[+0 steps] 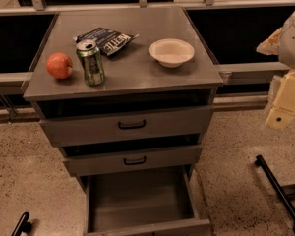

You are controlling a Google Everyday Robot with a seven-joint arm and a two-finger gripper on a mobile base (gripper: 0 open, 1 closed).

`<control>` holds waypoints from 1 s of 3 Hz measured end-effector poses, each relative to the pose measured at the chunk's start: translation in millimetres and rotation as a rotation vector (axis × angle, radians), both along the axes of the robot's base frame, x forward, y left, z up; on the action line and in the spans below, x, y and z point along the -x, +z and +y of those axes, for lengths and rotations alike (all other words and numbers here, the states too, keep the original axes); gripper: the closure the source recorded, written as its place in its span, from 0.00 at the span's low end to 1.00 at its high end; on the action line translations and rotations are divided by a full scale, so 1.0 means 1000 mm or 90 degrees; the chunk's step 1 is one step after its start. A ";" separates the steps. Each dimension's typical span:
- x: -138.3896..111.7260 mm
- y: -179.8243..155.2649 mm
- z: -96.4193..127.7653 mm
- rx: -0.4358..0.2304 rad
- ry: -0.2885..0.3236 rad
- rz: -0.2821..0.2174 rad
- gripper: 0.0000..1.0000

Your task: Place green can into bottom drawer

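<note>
The green can (90, 62) stands upright on the grey cabinet top (137, 73), near its front left, with its silver top and pull tab showing. The bottom drawer (137, 200) is pulled out below the two upper drawers, and its grey tray shows nothing inside. My gripper (285, 104) hangs at the far right edge of the view, off to the right of the cabinet and well away from the can, holding nothing that I can see.
A red apple (59, 65) sits just left of the can. A dark chip bag (106, 39) lies behind the can, and a white bowl (171, 51) sits to the right. The two upper drawers (132, 125) have black handles. A black bar (280, 191) lies on the floor at right.
</note>
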State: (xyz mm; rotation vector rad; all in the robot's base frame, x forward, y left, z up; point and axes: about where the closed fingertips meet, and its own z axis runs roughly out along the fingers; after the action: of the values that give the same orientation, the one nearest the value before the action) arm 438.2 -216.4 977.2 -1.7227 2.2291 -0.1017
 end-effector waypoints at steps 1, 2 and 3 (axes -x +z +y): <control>0.000 0.000 0.000 0.000 0.000 0.000 0.00; -0.019 0.003 0.025 -0.053 0.035 -0.020 0.00; -0.070 0.006 0.115 -0.208 0.151 -0.075 0.00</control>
State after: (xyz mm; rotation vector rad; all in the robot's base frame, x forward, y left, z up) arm 508.4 -101.2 982.9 -1.7311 1.8252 0.1994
